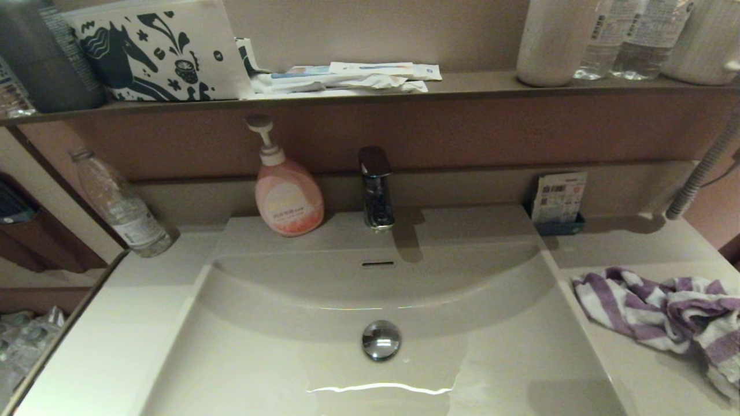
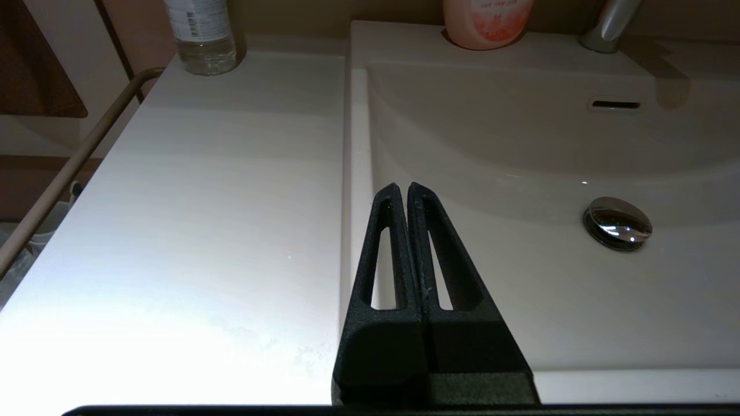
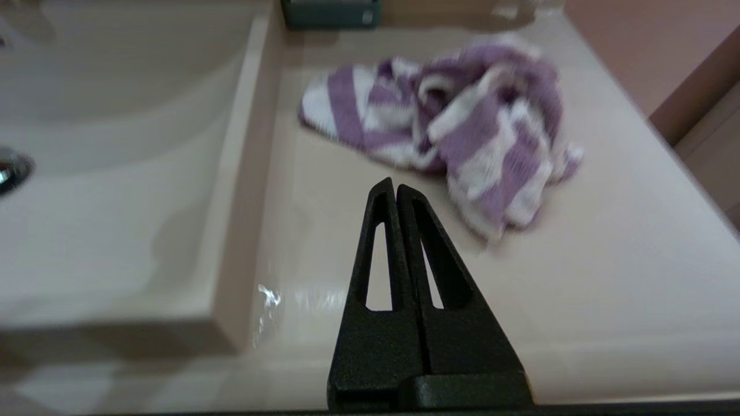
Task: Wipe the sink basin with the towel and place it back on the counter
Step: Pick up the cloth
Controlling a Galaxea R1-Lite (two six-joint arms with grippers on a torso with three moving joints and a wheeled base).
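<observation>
The purple and white striped towel (image 1: 670, 315) lies crumpled on the beige counter (image 1: 642, 375) to the right of the sink basin (image 1: 324, 370). A round chrome drain plug (image 1: 381, 340) sits in the basin's middle. Neither arm shows in the head view. In the right wrist view my right gripper (image 3: 395, 186) is shut and empty, hovering over the counter near the front edge, short of the towel (image 3: 457, 127). In the left wrist view my left gripper (image 2: 404, 188) is shut and empty above the basin's left rim (image 2: 354, 190), near the front.
A pink soap pump bottle (image 1: 287, 190) and chrome tap (image 1: 377, 188) stand behind the basin. A clear bottle (image 1: 124, 205) stands at the counter's back left. A small card holder (image 1: 559, 202) sits at the back right. A dark shelf (image 1: 474, 84) above carries bottles and packets.
</observation>
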